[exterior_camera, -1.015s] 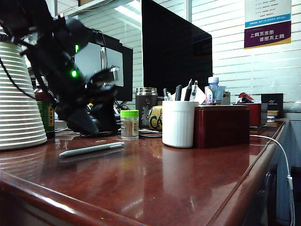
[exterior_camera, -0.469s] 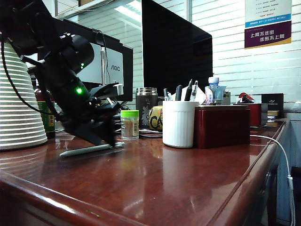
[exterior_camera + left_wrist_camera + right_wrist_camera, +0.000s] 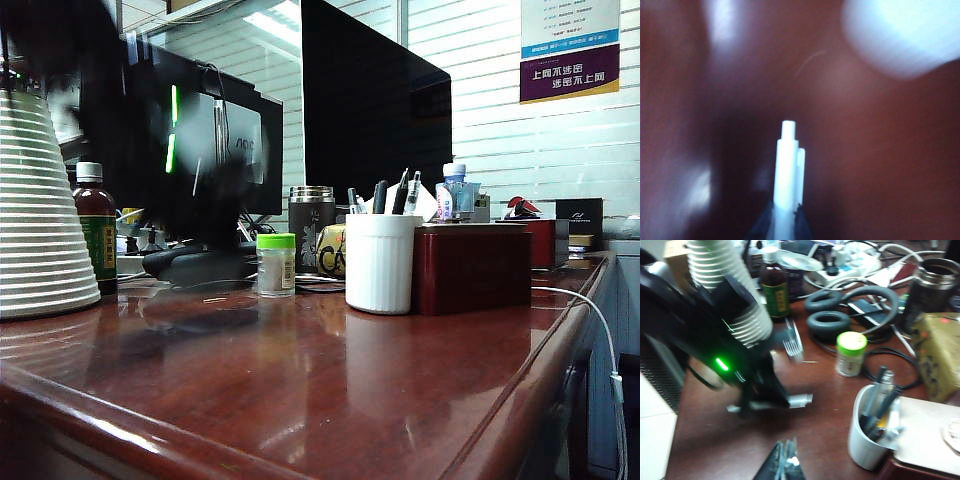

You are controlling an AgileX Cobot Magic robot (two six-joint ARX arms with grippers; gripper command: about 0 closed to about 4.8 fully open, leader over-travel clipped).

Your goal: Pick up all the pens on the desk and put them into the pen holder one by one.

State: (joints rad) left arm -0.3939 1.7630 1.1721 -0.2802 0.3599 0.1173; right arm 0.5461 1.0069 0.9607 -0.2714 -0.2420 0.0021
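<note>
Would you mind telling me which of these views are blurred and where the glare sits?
Exterior view: the left arm is a dark motion smear with stretched green streaks, while the pen holder is sharp; ceiling lights glare off the desk. Left wrist view: background smeared, yet the white pen in the left hand stays crisp. Right wrist view: mildly blurred, right hand shut.

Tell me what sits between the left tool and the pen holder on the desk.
In the right wrist view, only bare desk separates the left tool, shut on the white pen, from the pen holder. The green-capped bottle stands farther back.
</note>
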